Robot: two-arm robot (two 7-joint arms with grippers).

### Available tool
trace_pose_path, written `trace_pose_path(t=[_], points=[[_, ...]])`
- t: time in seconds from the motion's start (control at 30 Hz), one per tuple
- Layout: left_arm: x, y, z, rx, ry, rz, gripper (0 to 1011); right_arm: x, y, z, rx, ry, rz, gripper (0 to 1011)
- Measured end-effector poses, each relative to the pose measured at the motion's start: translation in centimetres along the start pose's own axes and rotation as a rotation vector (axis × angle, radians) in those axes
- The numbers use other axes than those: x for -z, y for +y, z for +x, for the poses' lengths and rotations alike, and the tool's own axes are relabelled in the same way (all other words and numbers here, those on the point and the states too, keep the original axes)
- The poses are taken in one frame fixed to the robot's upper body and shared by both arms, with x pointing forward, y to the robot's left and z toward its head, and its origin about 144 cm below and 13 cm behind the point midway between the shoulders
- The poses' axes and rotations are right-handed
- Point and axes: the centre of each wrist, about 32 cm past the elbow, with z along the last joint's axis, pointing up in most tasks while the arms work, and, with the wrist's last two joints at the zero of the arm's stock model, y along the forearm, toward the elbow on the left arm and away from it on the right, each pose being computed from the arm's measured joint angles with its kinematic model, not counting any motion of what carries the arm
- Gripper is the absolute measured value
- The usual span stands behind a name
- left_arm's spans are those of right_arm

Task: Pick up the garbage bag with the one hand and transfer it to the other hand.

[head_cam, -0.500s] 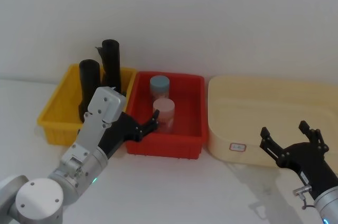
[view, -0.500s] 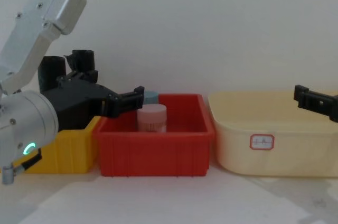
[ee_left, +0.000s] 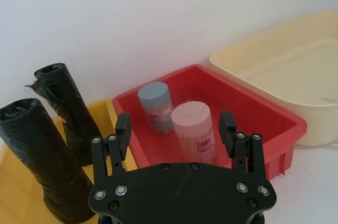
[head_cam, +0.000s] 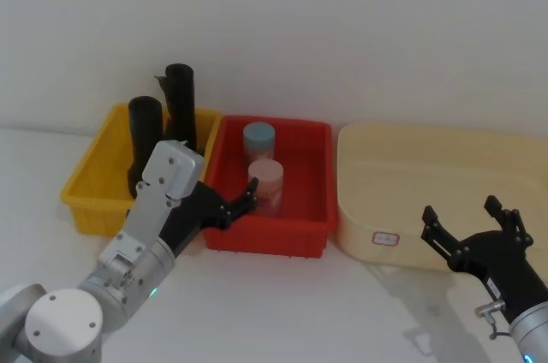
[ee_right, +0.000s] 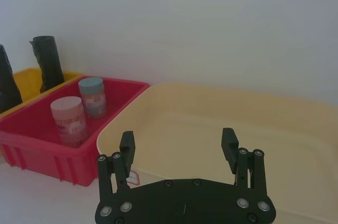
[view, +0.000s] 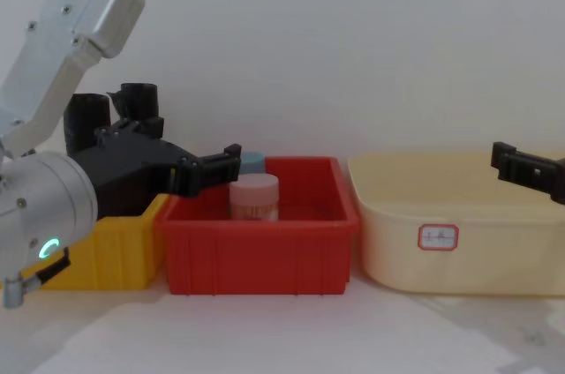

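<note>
Left pincer [head_cam: 238, 207] spread wide and empty, hovering over the red bin's [head_cam: 274, 240] near left corner close to a pink jar [head_cam: 266, 185], garbage bag [head_cam: 144, 139] standing upright in the yellow bin [head_cam: 88, 211], untouched, right pincer [head_cam: 467, 217] also wide open, holding nothing, just in front of the cream tub [head_cam: 360, 224].

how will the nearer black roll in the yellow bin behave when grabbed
Probably light and slightly squashy: the garbage bag is wrinkled rolled plastic. Standing tall and narrow in the yellow bin, it may tip if nudged.
</note>
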Motion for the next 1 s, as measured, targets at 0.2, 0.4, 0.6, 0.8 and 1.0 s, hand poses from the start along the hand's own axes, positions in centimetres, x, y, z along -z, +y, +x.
trace_pose_path(t=[0.2,0.4,0.6,0.8,1.0], points=[[0.00,0.00,0.00,0.000,0.000,0.000,1001,0.00,0.00,0.00,0.000,0.000,0.000,1000],[0.00,0.00,0.00,0.000,0.000,0.000,1001,0.00,0.00,0.00,0.000,0.000,0.000,1000],[0.00,0.00,0.00,0.000,0.000,0.000,1001,0.00,0.00,0.00,0.000,0.000,0.000,1000],[0.00,0.00,0.00,0.000,0.000,0.000,1001,0.00,0.00,0.00,0.000,0.000,0.000,999],[0.00,0.00,0.00,0.000,0.000,0.000,1001,0.00,0.00,0.00,0.000,0.000,0.000,1000]])
